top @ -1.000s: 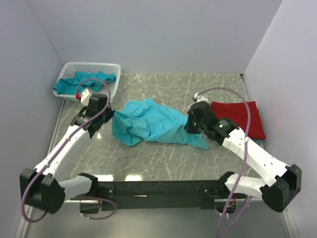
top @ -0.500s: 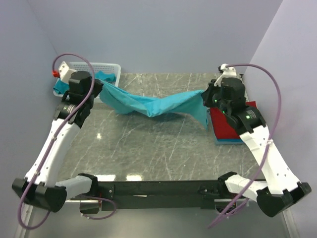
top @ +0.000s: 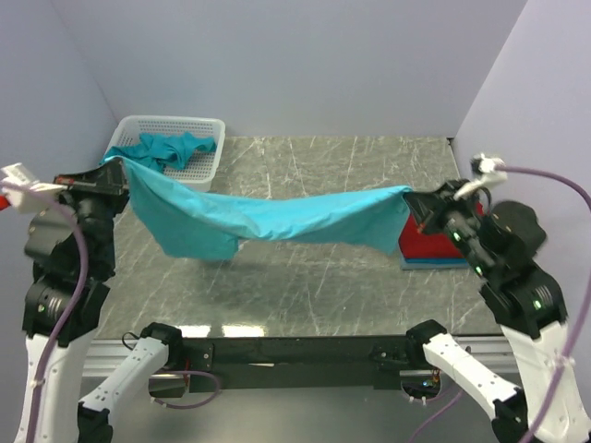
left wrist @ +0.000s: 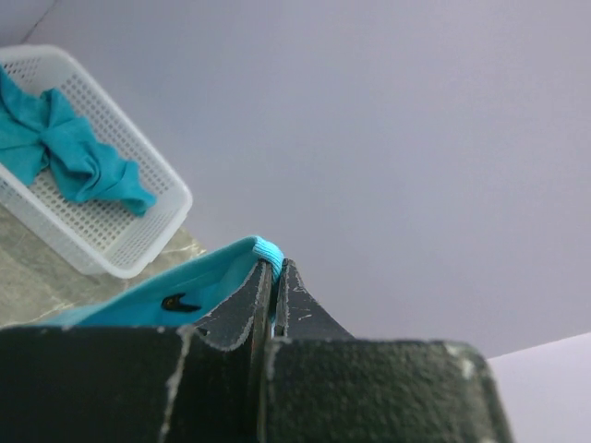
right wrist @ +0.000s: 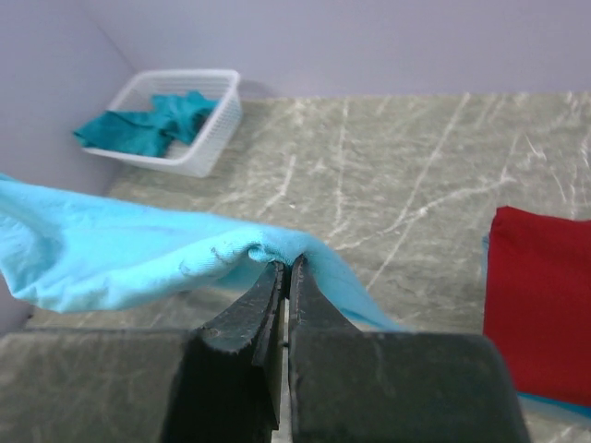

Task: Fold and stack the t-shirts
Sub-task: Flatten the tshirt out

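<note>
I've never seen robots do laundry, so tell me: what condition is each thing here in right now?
Teal cloth t-shirt: hanging in the air, pulled out wide, sagging in the middle.
Left gripper: shut on one end of it.
Right gripper: shut on the other end.
White plastic mesh basket: upright, holding crumpled teal shirts.
Red folded shirt: flat, stacked on a blue folded shirt.

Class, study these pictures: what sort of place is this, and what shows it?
Probably a robot test cell: plain walls box in a marble-look table, two robot arms stand at its near edge, and a teal t-shirt hangs stretched between them.
</note>
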